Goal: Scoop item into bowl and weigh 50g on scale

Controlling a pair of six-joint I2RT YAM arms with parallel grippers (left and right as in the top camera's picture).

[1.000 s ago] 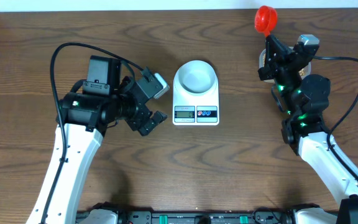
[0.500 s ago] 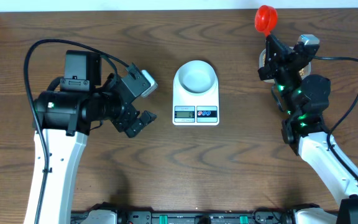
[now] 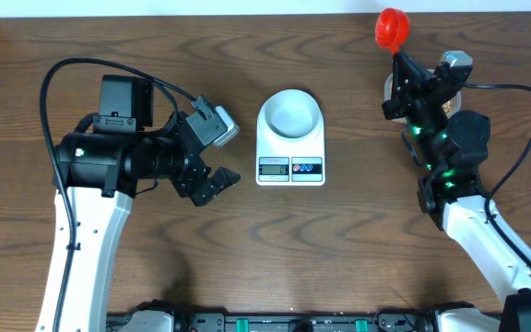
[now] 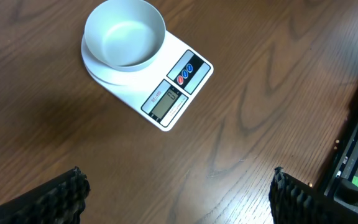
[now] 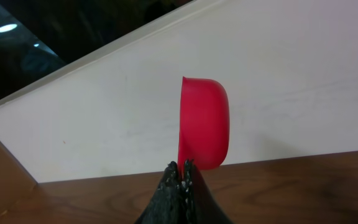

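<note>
Dark wood-grain table, with the scale (image 3: 290,152) at its middle and the bowl (image 3: 289,112) sitting on the far end of it, empty. Some beans show in the overhead view; their supply is partly hidden under the right arm. The right gripper (image 3: 401,63), at the far right, is pinched tight on the handle of a red scoop (image 3: 394,28), held high and turned on edge. The left gripper (image 3: 216,183) hangs just left of the scale, spread wide, holding nothing. This looks like the scooping step, not yet done. Next, the scoop must dip into the beans, come up level, travel left and tip over the bowl. The display reads 0.
</note>
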